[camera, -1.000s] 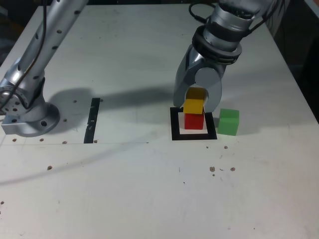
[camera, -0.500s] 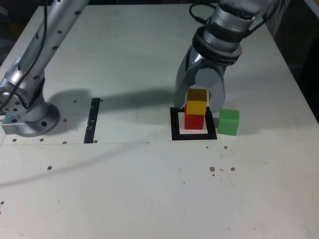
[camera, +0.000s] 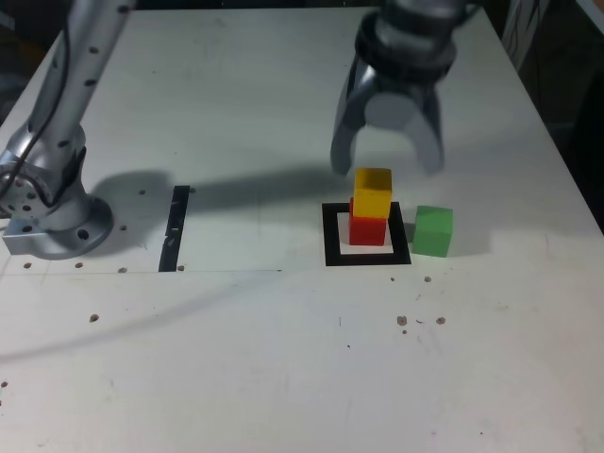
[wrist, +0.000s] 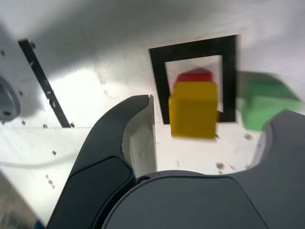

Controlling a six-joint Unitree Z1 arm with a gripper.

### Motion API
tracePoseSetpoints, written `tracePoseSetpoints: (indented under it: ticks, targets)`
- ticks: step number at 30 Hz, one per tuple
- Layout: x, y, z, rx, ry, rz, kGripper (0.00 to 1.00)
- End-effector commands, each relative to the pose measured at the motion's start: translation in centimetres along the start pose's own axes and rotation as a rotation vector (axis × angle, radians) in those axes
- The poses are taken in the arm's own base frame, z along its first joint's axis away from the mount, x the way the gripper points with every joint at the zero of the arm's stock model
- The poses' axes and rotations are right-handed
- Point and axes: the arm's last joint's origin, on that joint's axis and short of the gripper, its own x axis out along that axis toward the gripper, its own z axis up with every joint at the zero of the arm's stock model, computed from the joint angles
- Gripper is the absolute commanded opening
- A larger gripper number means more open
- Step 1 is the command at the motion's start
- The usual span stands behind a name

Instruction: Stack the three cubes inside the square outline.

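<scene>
A yellow cube [camera: 373,192] [wrist: 194,109] rests on a red cube [camera: 368,228] [wrist: 194,76] inside the black square outline [camera: 332,236] [wrist: 158,71]. The green cube [camera: 433,230] [wrist: 262,99] sits on the table just outside the outline, on the exterior view's right. My gripper [camera: 387,162] hangs open above and slightly behind the yellow cube, holding nothing. In the wrist view one dark finger [wrist: 136,124] stands apart from the yellow cube.
A straight black tape strip [camera: 176,226] [wrist: 44,83] lies on the white table to the exterior view's left. The arm's base [camera: 52,222] stands at the far left. Small holes and specks dot the table [camera: 283,359].
The gripper opened, let go of the yellow cube on top of the red one, and rose clear of the stack.
</scene>
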Motion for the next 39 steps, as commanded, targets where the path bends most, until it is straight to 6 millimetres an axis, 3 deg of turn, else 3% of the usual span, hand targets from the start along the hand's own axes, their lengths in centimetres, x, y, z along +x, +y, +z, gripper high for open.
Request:
tracePoseSetpoints:
  ticks: [1,5,10,21,39]
  targets:
    - [-1.2,-0.5,-0.6,0.015,-0.029,0.036,0.99]
    - [-2.2,-1.4,-0.2,0.045,-0.071,0.078,0.99]
    - [-2.0,-2.1,1.2,0.095,-0.087,0.090,0.99]
    - [-0.2,-2.7,4.4,0.179,-0.071,0.098,0.99]
    - [2.4,-2.9,6.5,0.203,-0.021,0.059,0.98]
